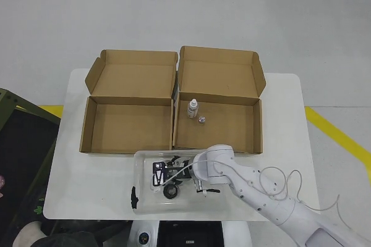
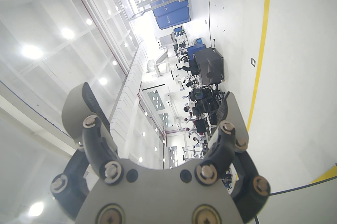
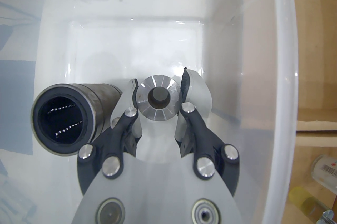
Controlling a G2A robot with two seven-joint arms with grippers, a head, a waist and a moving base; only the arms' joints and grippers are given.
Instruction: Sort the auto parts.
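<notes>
Where the right pincer point(image 3: 158, 93) is placed: inside the clear bin point(image 3: 285, 56), which stands at the near edge of the table point(image 1: 284, 92); the right arm is bent down into it.
State of the right pincer: closing on the silver cylinder point(image 3: 158, 98); both pads are seen at its round sides, not yet pressed against them.
Place of the silver cylinder: low in the bin, near the wall, with a dark tube point(image 3: 65, 117) lying just beside one finger.
State of the left pincer point(image 2: 158, 93): spread wide, nothing is held, and it is turned toward the room.
Boxes: two open ones at the far side; a small bottle point(image 1: 192, 108) is already laid in the right box point(image 1: 258, 126), and the left box point(image 1: 130, 129) stands beside it.
Risk of slipping: the cylinder is smooth and round, so it could be squeezed out or turned if it is lifted fast.
Risk of collision: the dark tube could be dragged by the finger, or the bin wall could be struck when the arm is raised.
</notes>
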